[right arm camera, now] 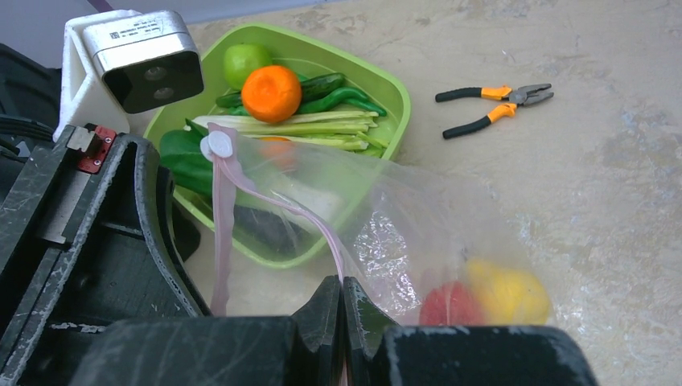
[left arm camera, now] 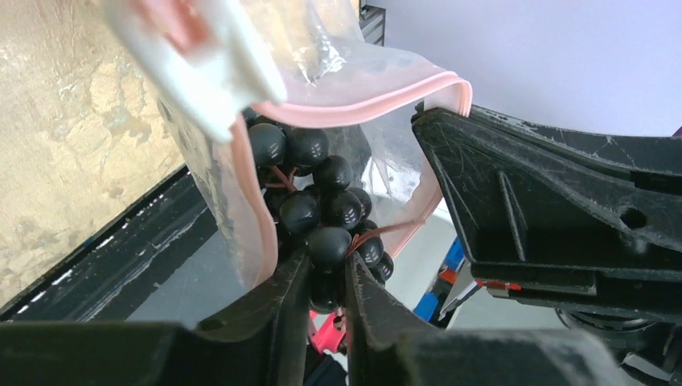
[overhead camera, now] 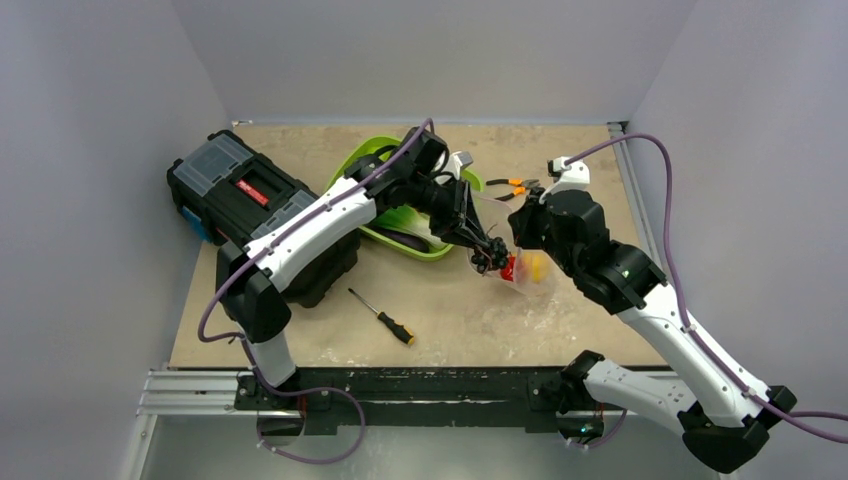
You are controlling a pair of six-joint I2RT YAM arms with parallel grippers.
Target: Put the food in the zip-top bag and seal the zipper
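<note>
Grapes (left arm camera: 322, 209) are hanging in the mouth of the zip-top bag (right arm camera: 402, 233), with the left gripper (left arm camera: 328, 273) pinching the bunch so it is passing between the pink zipper (left arm camera: 362, 108) lips. The right gripper (right arm camera: 342, 293), fingers pressed together on the bag's rim, is holding the pouch up and open near the middle of the bench (overhead camera: 450, 320). The bag is hanging just beside the tray (right arm camera: 400, 100) toward the far edge, and the lemon (right arm camera: 507, 293) and red pepper (right arm camera: 450, 305) are lying inside it.
</note>
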